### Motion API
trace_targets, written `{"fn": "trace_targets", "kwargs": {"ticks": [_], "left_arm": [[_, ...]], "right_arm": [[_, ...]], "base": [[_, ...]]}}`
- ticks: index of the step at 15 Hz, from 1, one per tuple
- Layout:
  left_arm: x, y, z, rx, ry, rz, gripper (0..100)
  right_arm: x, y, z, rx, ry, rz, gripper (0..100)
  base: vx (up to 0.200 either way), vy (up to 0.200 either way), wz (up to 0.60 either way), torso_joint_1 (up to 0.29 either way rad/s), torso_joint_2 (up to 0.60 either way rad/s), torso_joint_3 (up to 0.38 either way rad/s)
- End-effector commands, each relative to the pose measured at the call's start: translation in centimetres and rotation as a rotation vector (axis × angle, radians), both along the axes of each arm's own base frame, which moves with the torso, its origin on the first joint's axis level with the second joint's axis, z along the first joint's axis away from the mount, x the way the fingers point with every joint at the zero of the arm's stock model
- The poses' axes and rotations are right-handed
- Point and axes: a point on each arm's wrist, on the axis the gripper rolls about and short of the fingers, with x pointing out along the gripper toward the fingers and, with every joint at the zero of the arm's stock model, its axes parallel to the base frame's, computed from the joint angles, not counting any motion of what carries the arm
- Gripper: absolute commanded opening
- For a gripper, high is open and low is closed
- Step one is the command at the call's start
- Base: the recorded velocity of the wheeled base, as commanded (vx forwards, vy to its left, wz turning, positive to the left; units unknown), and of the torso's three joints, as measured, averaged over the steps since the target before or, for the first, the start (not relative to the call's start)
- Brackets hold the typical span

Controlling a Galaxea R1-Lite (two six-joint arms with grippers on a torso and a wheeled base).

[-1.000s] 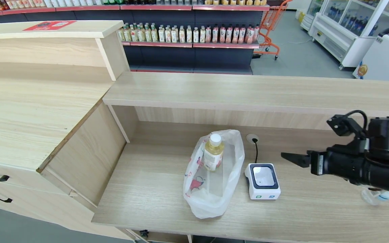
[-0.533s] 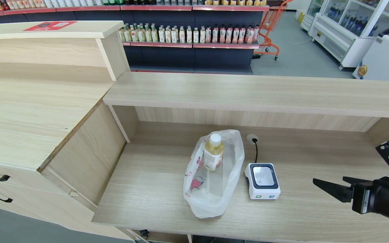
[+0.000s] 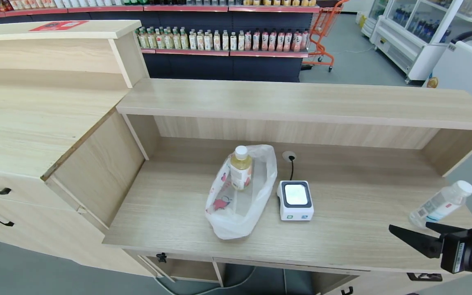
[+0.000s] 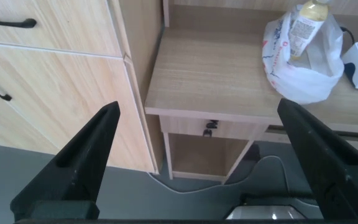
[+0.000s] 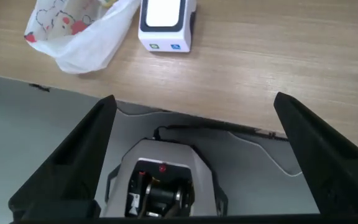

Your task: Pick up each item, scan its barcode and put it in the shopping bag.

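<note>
A white plastic shopping bag (image 3: 236, 205) lies open on the lower counter (image 3: 355, 221), with a yellow drink bottle (image 3: 241, 168) standing inside it. To its right sits the white barcode scanner (image 3: 296, 200). A clear bottle with a white cap (image 3: 441, 203) stands upright near the counter's right end. My right gripper (image 3: 414, 231) is open and holds nothing, near the counter's front right edge, just in front of the clear bottle. In the right wrist view the right gripper (image 5: 194, 106) faces the bag (image 5: 79, 31) and scanner (image 5: 166, 25). My left gripper (image 4: 199, 109) is open, left of the counter.
A raised shelf (image 3: 301, 102) runs along the back above the counter. A tall cabinet with drawers (image 3: 35, 135) closes off the left side. The scanner's cable runs to a port (image 3: 289, 155) in the counter. Store shelves and fridges stand far behind.
My right arm pulled back to the right and down toward the counter's front edge, uncovering the clear bottle. The head camera has also shifted, so the whole scene sits differently.
</note>
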Motion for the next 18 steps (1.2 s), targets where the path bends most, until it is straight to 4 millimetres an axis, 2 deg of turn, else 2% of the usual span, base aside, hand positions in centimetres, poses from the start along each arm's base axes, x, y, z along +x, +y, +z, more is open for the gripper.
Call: {"fn": "trace_targets", "kwargs": {"ticks": [1,5,11,18], "left_arm": [[0.0,0.0,0.0,0.002,0.001,0.0,100],[0.0,0.0,0.0,0.007,0.0,0.0,100],[0.0,0.0,0.0,0.008,0.0,0.0,100],[0.0,0.0,0.0,0.008,0.001,-0.001,100]], "right_arm": [[-0.1,-0.1,0.0,0.0,-0.001,-0.003,100],[-0.6,-0.6,0.3,0.0,0.01,-0.039,100],[-0.4,-2.3,0.5,0.001,0.005,-0.166,100],[0.1,-3.0,0.9,0.001,0.001,-0.208,100]], "base": [[-0.2,-0.2,0.0,0.002,0.0,0.002],[0.0,0.0,0.0,0.0,0.0,0.0],[0.0,-0.2,0.0,0.008,0.0,-0.002],[0.0,-0.2,0.0,0.002,0.0,0.005]]}}
